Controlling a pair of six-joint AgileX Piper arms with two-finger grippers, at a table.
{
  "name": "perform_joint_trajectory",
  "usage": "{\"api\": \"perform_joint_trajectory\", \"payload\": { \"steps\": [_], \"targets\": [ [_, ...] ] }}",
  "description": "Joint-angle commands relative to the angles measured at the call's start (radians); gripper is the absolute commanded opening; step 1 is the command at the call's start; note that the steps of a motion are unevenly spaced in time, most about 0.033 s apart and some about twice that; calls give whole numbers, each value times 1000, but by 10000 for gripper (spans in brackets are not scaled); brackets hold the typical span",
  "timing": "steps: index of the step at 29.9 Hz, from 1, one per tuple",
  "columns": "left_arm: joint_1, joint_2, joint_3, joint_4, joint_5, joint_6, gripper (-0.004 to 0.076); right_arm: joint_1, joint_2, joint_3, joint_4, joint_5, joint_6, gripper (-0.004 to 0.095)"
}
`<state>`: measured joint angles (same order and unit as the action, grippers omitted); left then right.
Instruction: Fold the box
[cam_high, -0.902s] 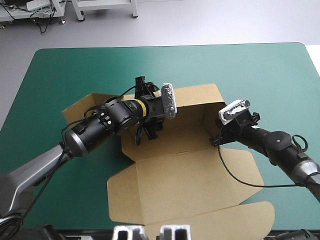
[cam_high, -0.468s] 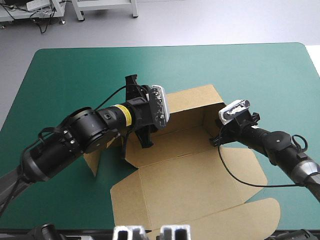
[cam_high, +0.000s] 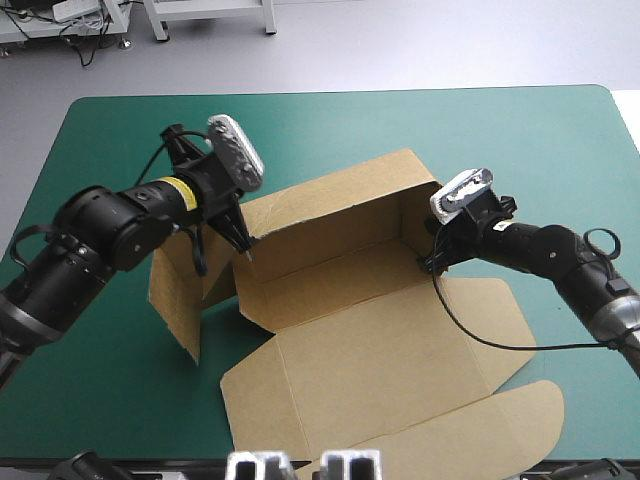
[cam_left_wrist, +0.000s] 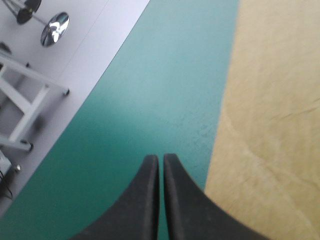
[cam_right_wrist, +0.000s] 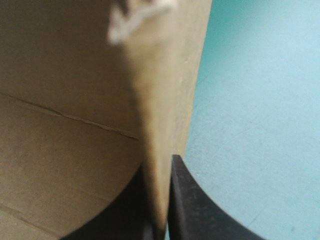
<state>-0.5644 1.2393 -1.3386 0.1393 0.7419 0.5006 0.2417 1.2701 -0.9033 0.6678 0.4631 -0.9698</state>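
Inside our right pincer (cam_right_wrist: 160, 165) we find the box (cam_high: 380, 340) clamped by its end wall, its long back wall running across the desk (cam_high: 420, 130) to our left pincer (cam_high: 245, 253), pressed together, empty, beside the far corner.

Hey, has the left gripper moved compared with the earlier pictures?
Yes. In the high view the left gripper has swung out from over the box toward the table's left edge, now at the back wall's left end.

Left gripper (cam_high: 243, 250) swings leftward, out of the box (cam_high: 370, 350), and the back wall (cam_high: 330, 215) stands taller now, left flap (cam_high: 175, 300) tipped up too.
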Motion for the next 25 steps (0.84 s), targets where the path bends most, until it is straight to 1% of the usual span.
{"api": "perform_joint_trajectory", "payload": {
  "steps": [1,2,4,5,7,11,13,15,16,18,21,25],
  "targets": [
    [176,-29,-29,-169,-54,15,14,1,-28,-130,-193,136,221,-20],
    [237,-29,-29,-229,-43,32,14,1,-28,-161,-255,180,286,-20],
    [345,-29,-29,-345,-15,64,14,1,-28,-218,-335,241,377,-20],
    [405,-29,-29,-406,11,82,14,1,-28,-255,-377,291,418,-20],
    [506,-29,-29,-506,69,109,14,1,-28,-308,-418,379,477,-20],
    [691,-19,-29,-638,249,119,14,1,-17,-405,-461,573,552,-20],
    [745,-10,-29,-660,341,119,14,1,3,-443,-496,644,599,-20],
    [778,-2,-29,-663,399,119,14,0,33,-467,-523,709,619,-20],
    [789,-2,-29,-663,417,119,14,-1,54,-474,-525,737,623,-20],
    [793,-2,-27,-663,412,119,13,-1,105,-484,-525,765,623,-20],
    [793,-2,-27,-682,388,119,13,-1,192,-494,-523,770,640,-20],
    [793,-2,-27,-684,360,121,13,-1,335,-568,-523,784,673,-20]
  ]
}}
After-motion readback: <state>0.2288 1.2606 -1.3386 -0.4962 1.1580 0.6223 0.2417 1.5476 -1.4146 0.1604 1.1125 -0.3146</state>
